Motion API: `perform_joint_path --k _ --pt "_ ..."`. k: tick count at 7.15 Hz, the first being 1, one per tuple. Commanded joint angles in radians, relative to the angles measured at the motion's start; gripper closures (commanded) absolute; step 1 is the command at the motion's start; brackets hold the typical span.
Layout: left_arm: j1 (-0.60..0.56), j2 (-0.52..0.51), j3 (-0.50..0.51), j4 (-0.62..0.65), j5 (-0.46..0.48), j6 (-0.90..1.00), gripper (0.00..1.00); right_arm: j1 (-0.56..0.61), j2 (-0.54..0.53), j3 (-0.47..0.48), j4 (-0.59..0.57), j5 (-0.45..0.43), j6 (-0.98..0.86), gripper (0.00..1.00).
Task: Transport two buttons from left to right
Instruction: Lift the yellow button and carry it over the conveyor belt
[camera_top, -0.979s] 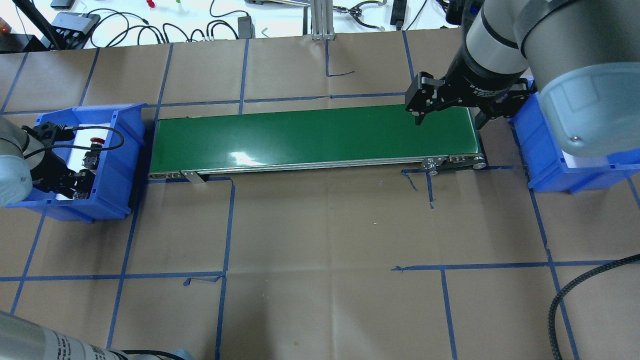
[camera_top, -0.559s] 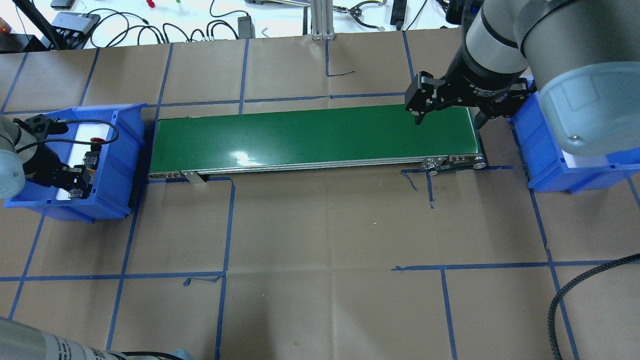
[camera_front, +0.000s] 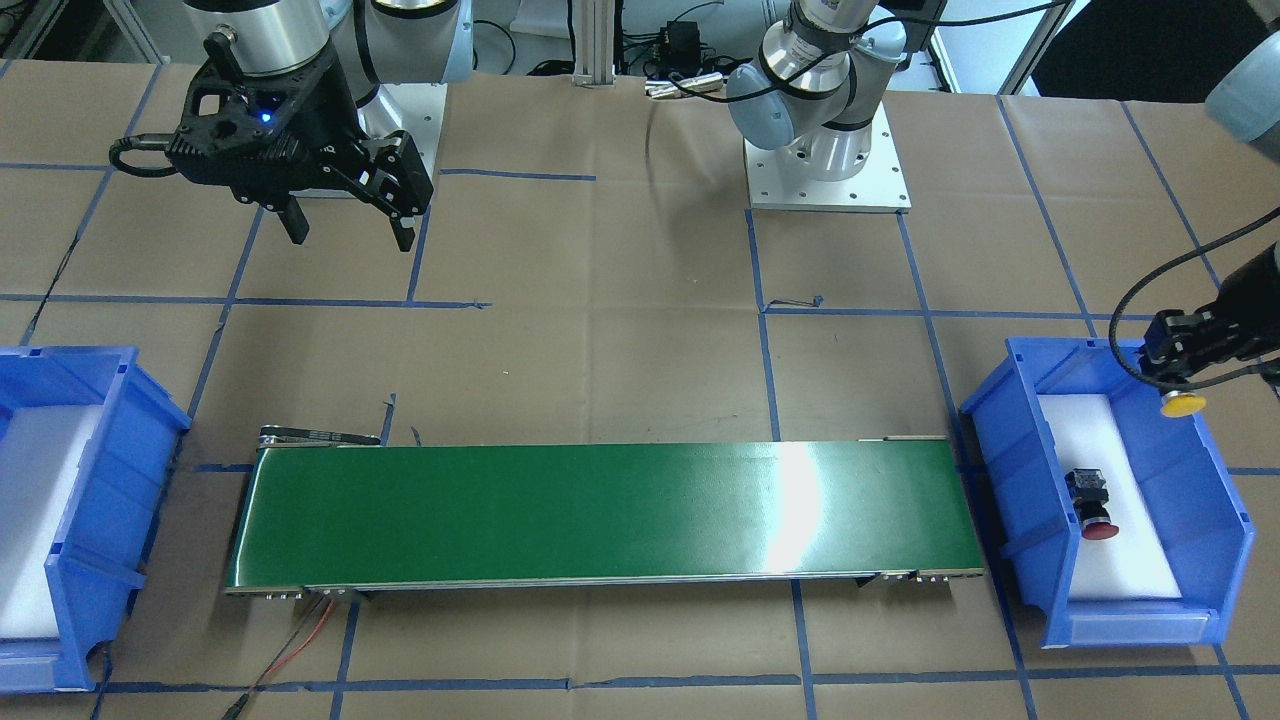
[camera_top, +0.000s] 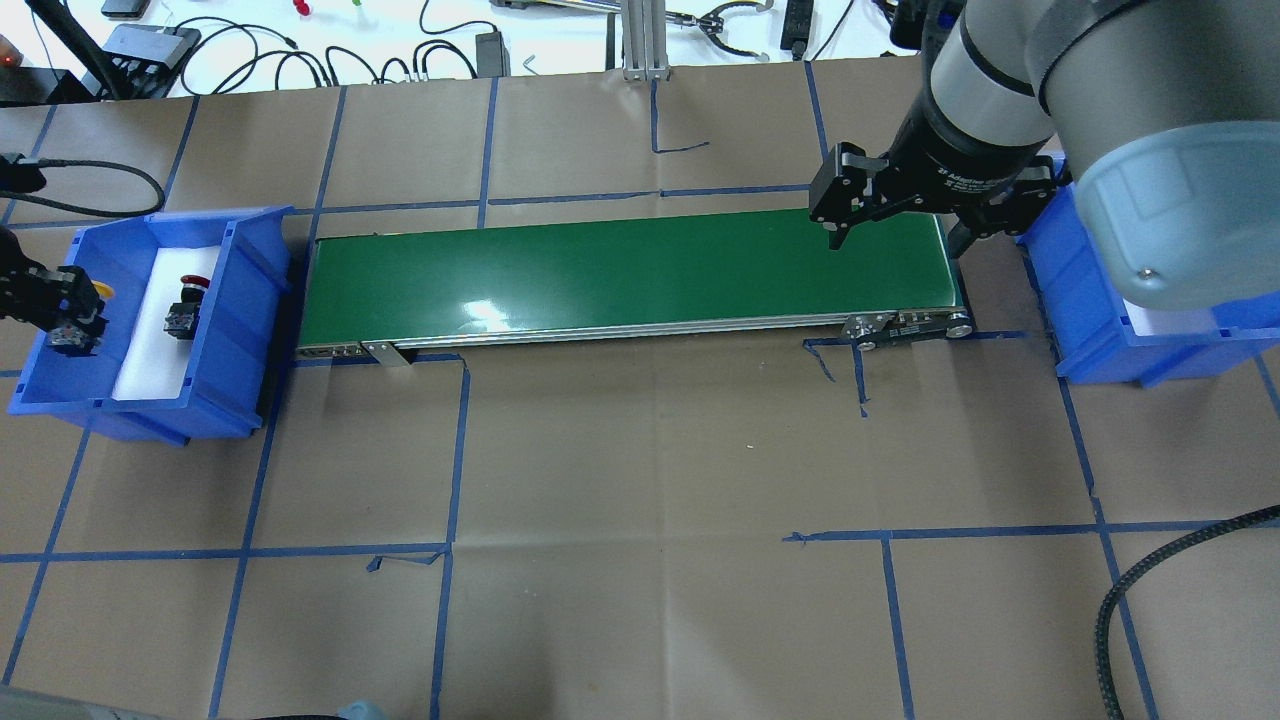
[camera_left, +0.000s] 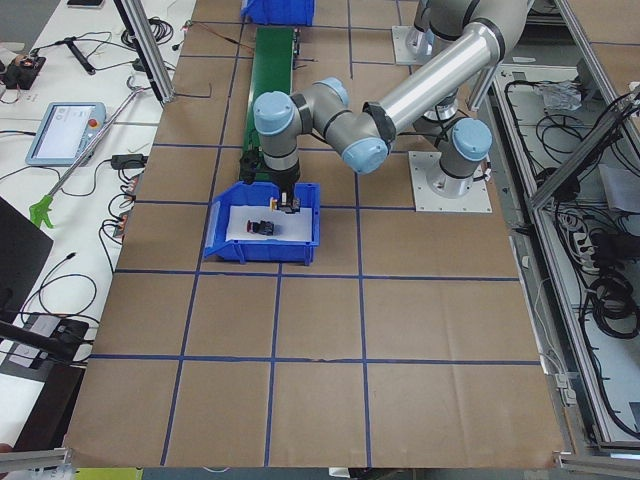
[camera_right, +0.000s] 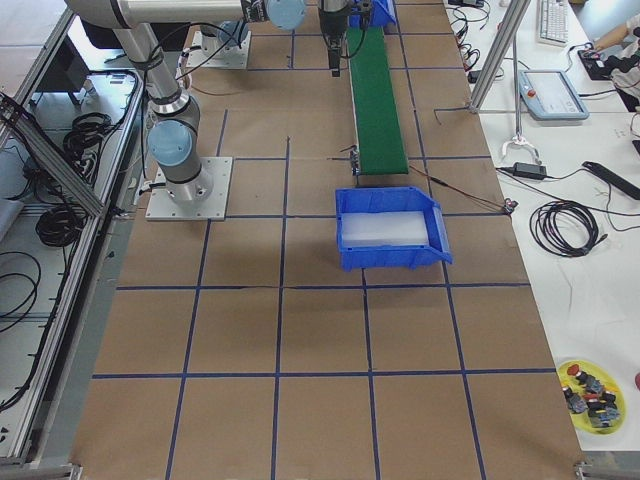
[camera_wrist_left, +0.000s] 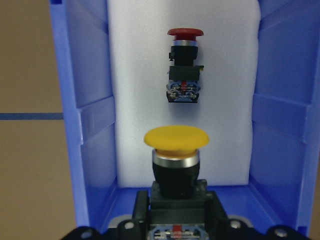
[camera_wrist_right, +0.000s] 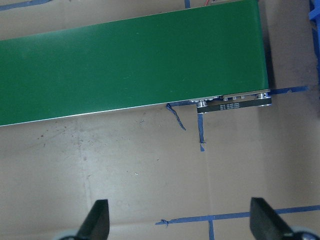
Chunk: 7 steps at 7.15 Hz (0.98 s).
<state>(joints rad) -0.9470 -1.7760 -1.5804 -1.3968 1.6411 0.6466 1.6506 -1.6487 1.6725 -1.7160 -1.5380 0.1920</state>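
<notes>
My left gripper (camera_top: 72, 310) is shut on the yellow button (camera_wrist_left: 176, 141) by its black body and holds it above the near end of the left blue bin (camera_top: 250, 300). The yellow cap also shows in the front view (camera_front: 1183, 405). The red button (camera_top: 185, 302) lies on its side on the white foam in that bin, and shows in the left wrist view (camera_wrist_left: 185, 65) and the front view (camera_front: 1090, 505). My right gripper (camera_top: 900, 242) is open and empty, hovering over the brown paper just in front of the right end of the green conveyor belt (camera_top: 620, 270).
The right blue bin (camera_top: 1090, 330) with a white foam floor stands past the belt's right end, partly hidden by my right arm. Blue tape lines cross the brown paper. Cables lie at the table's far edge.
My left gripper has risen out of the left bin and drawn back toward the view's left edge with the yellow button. The red button stays in the bin. The right arm has not moved.
</notes>
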Motion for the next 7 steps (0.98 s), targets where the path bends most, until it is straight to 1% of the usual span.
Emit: perform_joint_path --k 1,2,4,5,6,7 --pt "-0.045 -0.01 0.135 -0.128 0.011 -0.016 0.98 0.0 0.001 -0.002 -0.001 -0.001 0.0 0.0" --pt "-0.105 -0.028 0.14 -0.114 0.008 -0.068 0.98 0.0 0.001 -0.001 -0.001 -0.001 0.0 0.0" --pt "-0.223 -0.094 0.167 -0.041 0.003 -0.152 0.98 0.0 0.001 -0.001 -0.001 -0.001 0.0 0.0" --pt "-0.26 -0.1 0.18 -0.042 0.005 -0.191 0.98 0.0 0.001 -0.001 -0.001 0.001 0.0 0.0" --pt "-0.33 -0.099 0.18 -0.05 0.009 -0.303 0.98 0.0 0.001 0.001 -0.001 0.001 0.0 0.0" --pt "-0.41 -0.102 0.174 -0.048 0.017 -0.37 0.98 0.0 0.003 0.001 -0.001 -0.001 0.0 0.0"
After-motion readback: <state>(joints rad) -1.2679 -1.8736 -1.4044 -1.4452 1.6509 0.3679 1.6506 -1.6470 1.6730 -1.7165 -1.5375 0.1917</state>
